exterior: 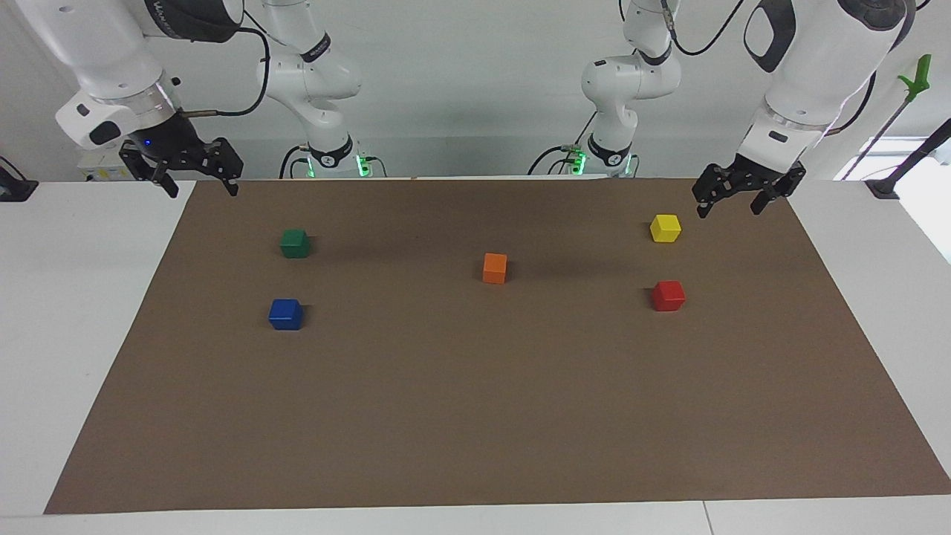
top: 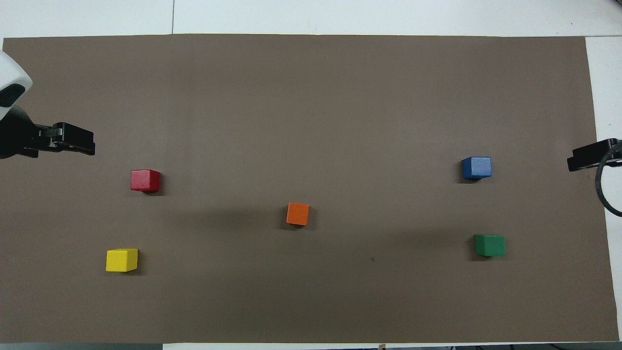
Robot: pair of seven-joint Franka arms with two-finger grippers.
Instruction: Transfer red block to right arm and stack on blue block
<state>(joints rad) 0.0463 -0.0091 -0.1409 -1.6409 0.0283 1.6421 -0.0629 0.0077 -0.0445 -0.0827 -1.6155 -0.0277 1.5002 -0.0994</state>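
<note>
The red block [exterior: 669, 295] sits on the brown mat toward the left arm's end; it also shows in the overhead view [top: 145, 180]. The blue block [exterior: 285, 313] sits toward the right arm's end and also shows in the overhead view [top: 476, 167]. My left gripper [exterior: 729, 209] is open and empty, raised over the mat's edge beside the yellow block; in the overhead view [top: 77, 141] it is apart from the red block. My right gripper [exterior: 202, 190] is open and empty, waiting over the mat's corner at its own end; its tip shows in the overhead view [top: 585, 156].
A yellow block [exterior: 665, 227] lies nearer to the robots than the red block. An orange block [exterior: 495, 267] sits mid-mat. A green block [exterior: 295, 243] lies nearer to the robots than the blue block. The brown mat [exterior: 475, 416] covers most of the white table.
</note>
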